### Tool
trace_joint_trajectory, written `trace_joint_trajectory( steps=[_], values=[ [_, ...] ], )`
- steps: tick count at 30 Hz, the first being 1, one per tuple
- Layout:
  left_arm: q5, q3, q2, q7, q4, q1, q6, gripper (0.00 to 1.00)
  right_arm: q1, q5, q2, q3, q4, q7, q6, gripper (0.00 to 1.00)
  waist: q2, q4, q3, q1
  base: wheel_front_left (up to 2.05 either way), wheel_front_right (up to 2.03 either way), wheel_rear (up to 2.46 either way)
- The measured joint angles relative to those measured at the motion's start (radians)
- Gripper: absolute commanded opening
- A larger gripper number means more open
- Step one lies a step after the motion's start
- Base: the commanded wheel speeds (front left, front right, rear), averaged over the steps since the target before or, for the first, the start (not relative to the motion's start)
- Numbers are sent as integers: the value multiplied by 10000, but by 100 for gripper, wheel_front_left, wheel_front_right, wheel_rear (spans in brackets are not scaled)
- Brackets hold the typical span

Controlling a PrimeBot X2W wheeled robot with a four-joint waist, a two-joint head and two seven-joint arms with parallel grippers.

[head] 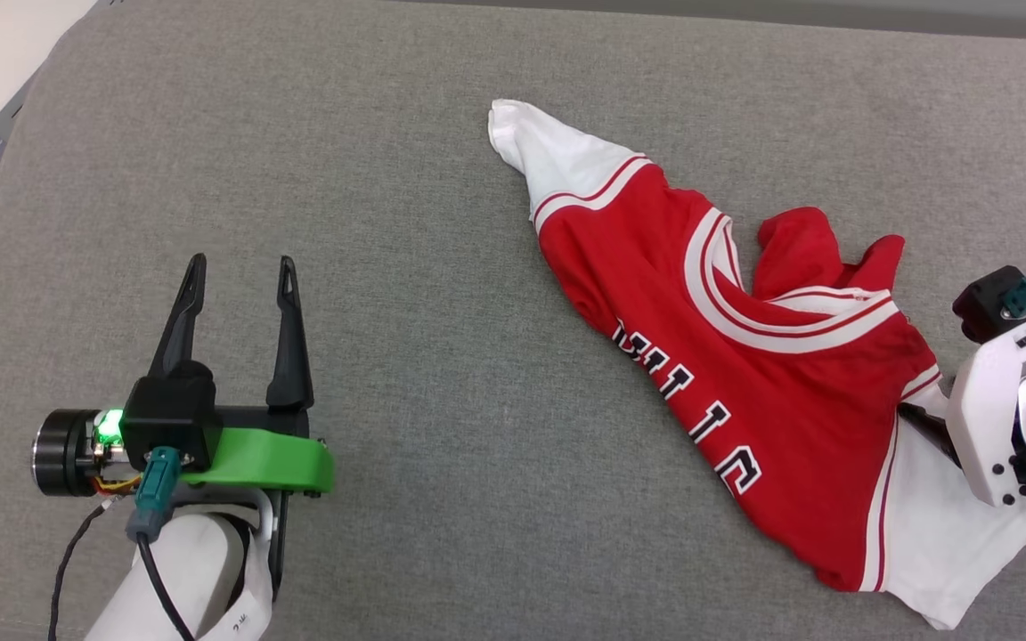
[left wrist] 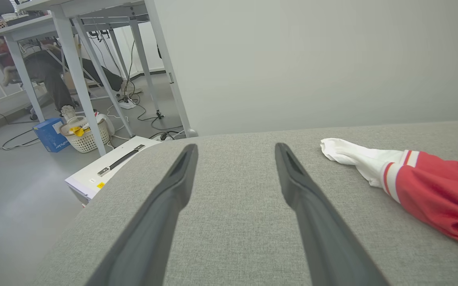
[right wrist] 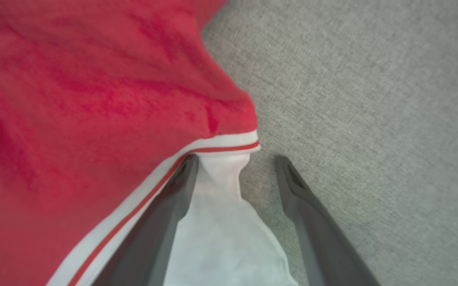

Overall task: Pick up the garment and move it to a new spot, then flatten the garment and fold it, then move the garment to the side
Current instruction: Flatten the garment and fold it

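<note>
**First:** Grey woven cloth is stretched over the bench (head: 442, 499), and a pale wall is seen beyond its far edge. Where is the garment to be found?

**Second:** The red jersey shirt (head: 745, 383) is found lying crumpled on the bench. It is well apart from the left pincer (head: 242, 260), ahead of it and off to its right. The far sleeve (head: 540, 147) is stretched away towards the wall. The near sleeve (right wrist: 221, 222) is laid between the fingers of the right pincer (right wrist: 237, 157).

**First:** Is anything held?

**Second:** Nothing is held. The left pincer's jaws are spread to the full over bare grey cloth. The right pincer's jaws are spread just as wide. The white near sleeve is straddled by them, and the striped trim (right wrist: 213, 145) is met at one fingertip, but no closing on the fabric is seen.

**First:** How much of the task can be counted as done?

**Second:** Very little, it is judged. The shirt is bunched, its collar is twisted and its lettering is skewed, so flattening and folding are left to be done. The final move to the side is left as well. Whether this spot is already the new one cannot be told. A grasp at the near sleeve appears to be in preparation.
</note>
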Motion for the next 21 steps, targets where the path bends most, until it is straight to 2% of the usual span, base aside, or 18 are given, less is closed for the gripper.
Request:
trace_joint_trajectory(
  steps=[1,2,9,16,19,20,21],
  values=[
    [54,59,-61,0,17,20,-63,100,-12,-23,-21,48,21,-268,2,44,0,-13,5,0,0,0,0],
    [148,125,-132,0,46,35,-146,100,-37,-29,-29,81,61,-646,2,0,0,-39,7,0,0,0,0],
    [577,497,-479,0,284,58,-598,100,-988,-215,-213,-539,-81,-2343,6,0,0,-224,-118,0,0,0,0],
    [932,704,-953,0,439,56,-1051,100,-1667,-159,-734,-1202,-132,-2305,4,0,0,-113,-48,0,0,0,0],
    [1037,836,-1154,0,543,58,-1204,100,-1547,17,-616,-1070,-196,-2253,6,0,0,-64,7,0,0,0,0],
    [1131,1035,-1258,0,608,69,-1335,100,-1262,94,-374,-1313,-109,-2625,6,0,0,-111,-19,0,0,0,0],
    [1170,1087,-1306,0,623,81,-1369,100,-1173,94,-305,-1453,-50,-2782,6,34,0,-129,-43,0,0,0,0]
  ],
)
